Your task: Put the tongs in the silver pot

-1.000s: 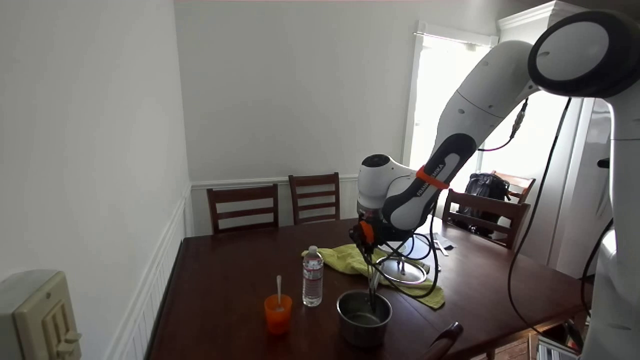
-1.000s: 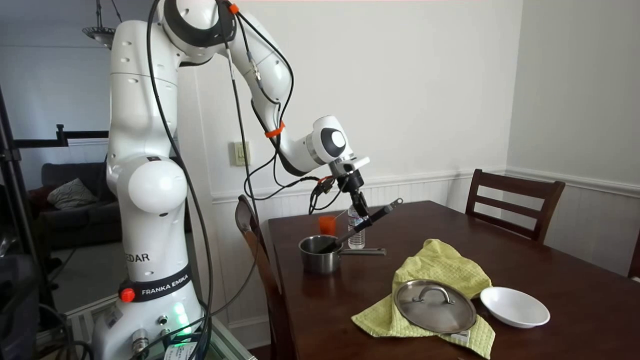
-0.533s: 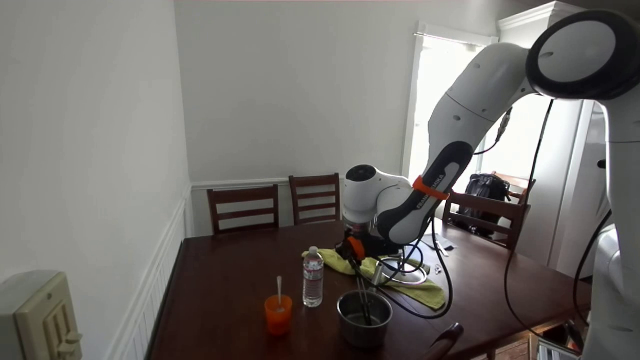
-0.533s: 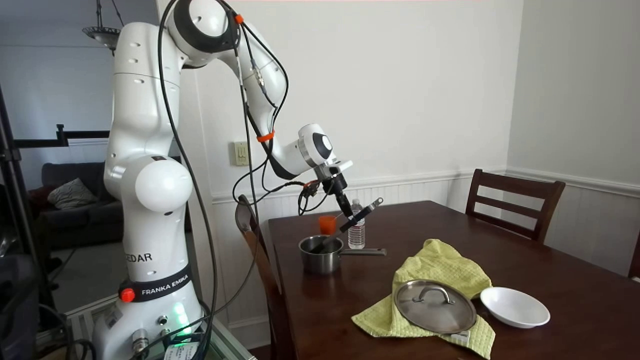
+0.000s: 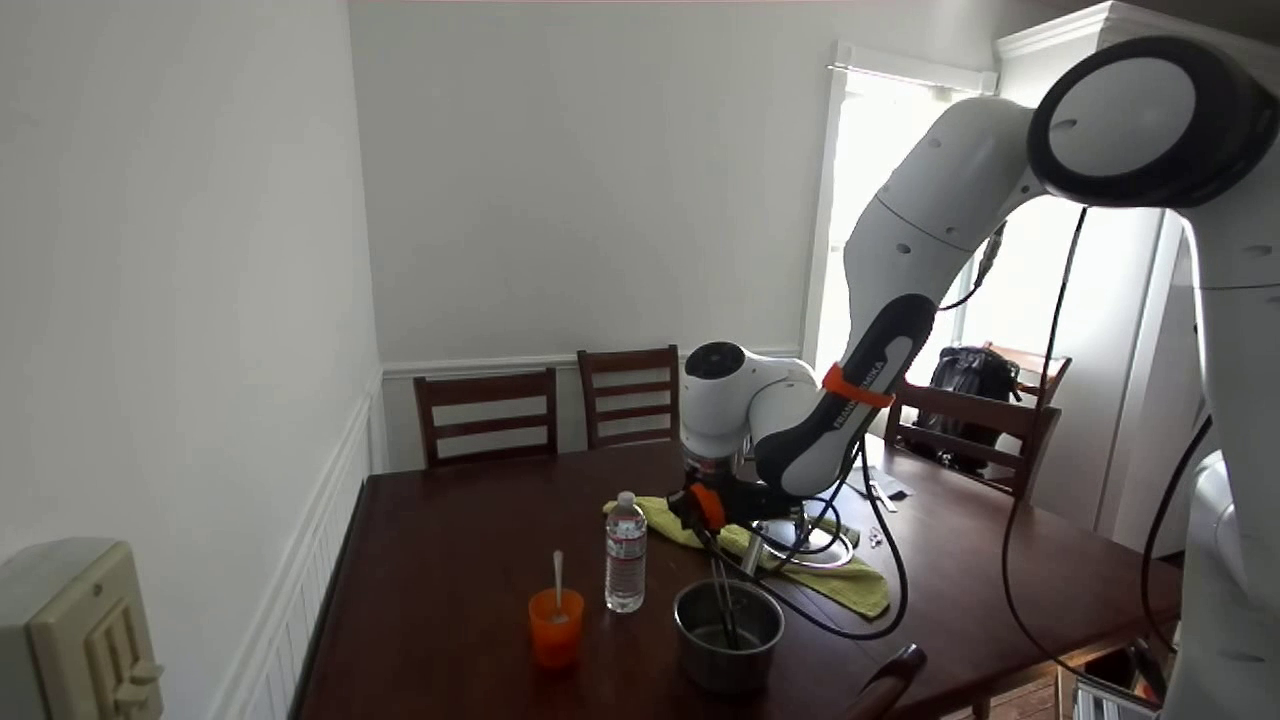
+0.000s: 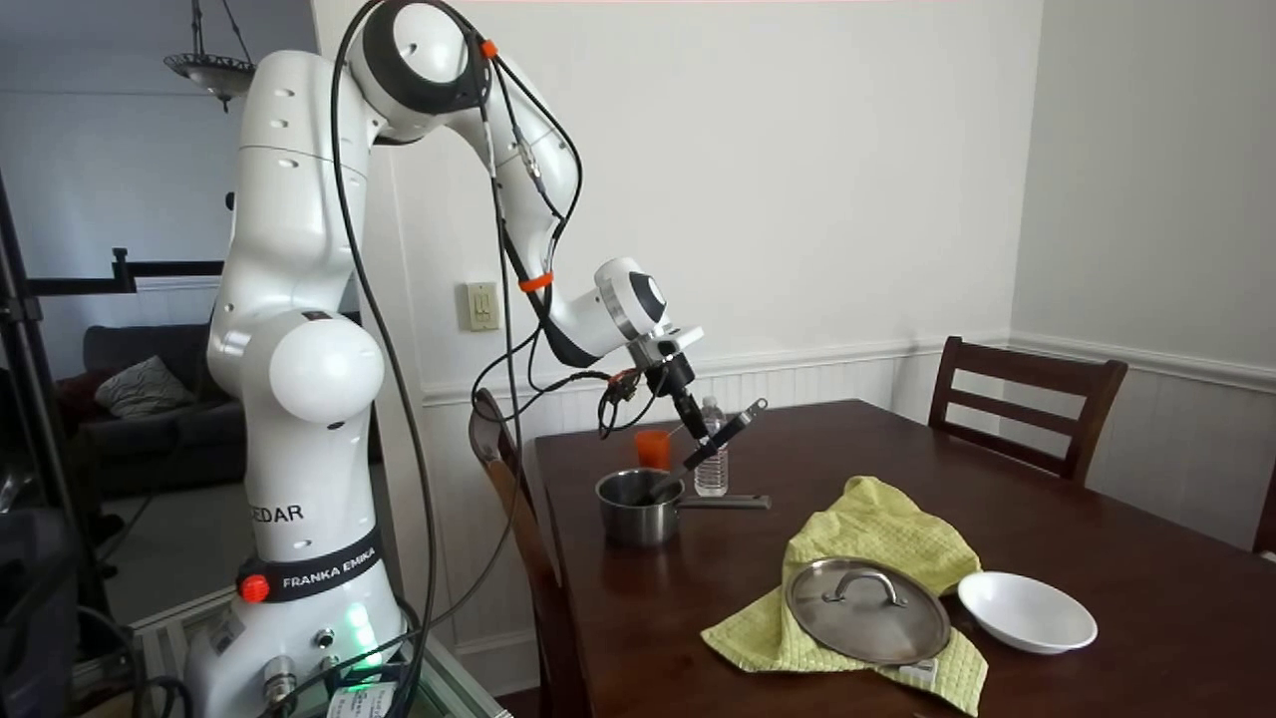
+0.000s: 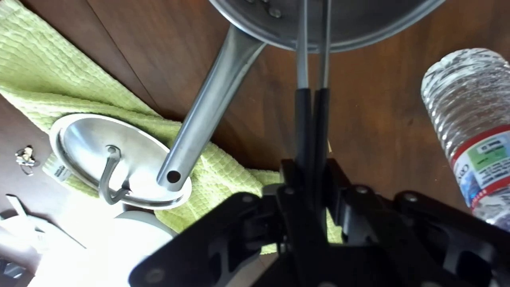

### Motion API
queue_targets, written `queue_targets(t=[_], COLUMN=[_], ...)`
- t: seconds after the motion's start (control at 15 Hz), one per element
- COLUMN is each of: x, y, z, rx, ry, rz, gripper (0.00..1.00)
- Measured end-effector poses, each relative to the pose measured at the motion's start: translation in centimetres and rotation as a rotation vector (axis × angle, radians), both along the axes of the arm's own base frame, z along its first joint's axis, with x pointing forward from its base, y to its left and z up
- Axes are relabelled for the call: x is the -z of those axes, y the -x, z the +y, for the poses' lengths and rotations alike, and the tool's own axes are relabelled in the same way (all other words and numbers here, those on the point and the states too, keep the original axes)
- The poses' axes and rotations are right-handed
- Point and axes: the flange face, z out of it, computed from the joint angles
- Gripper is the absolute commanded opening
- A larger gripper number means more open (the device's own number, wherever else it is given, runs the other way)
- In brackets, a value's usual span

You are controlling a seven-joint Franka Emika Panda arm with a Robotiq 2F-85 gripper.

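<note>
From the left in an exterior view, the white arm [image 6: 294, 224] bends over toward the silver pot [image 6: 638, 527], which stands upright on the table [image 6: 847, 449], the orange cup [image 6: 653, 451] just beyond it. Next come the tongs [image 6: 710, 448], and the coming move turns on their slant: the working ends reach down inside the pot, as both exterior views show, while the ringed end rises to the right, out past the rim. The gripper [image 7: 310, 167] is clamped on their black grips, holding the two legs close together; in the wrist view the pot lies straight along the tongs from it, at their far end. Whether the tips touch the floor of the pot, or the shafts its rim, cannot be told. The placing looks nearly done; what seems left is to let the shafts lean on the rim, part the jaws and lift away. With so much length outside, the tongs may tip outward or swing once freed, and the legs may spring apart. The water bottle [image 6: 712, 477] stands behind them, near enough that a swing could perhaps knock it. Farther right and well apart, the metal lid [image 6: 867, 630] rests on the yellow-green towel [image 6: 887, 519] beside the white bowl [image 6: 1027, 610].
</note>
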Motion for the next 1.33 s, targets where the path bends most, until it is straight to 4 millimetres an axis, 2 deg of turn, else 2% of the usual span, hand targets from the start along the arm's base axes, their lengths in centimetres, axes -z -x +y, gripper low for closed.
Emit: queue_targets(t=[0.33, 0.67, 0.73, 0.8, 1.2, 1.33], x=[1.3, 2.6, 2.6, 2.6, 2.1, 1.4], y=[-1.1, -1.2, -1.2, -1.3, -1.3, -1.3], z=[0.8, 2.0, 2.1, 2.1, 1.0, 0.6], rx=[-0.07, -0.168, -0.185, -0.199, -0.225, -0.217], ry=[-0.036, -0.044, -0.044, -0.045, -0.038, -0.036], rz=[-0.021, 0.043, 0.052, 0.059, 0.071, 0.06], gripper=[0.05, 0.05, 0.45, 0.46, 0.88, 0.98])
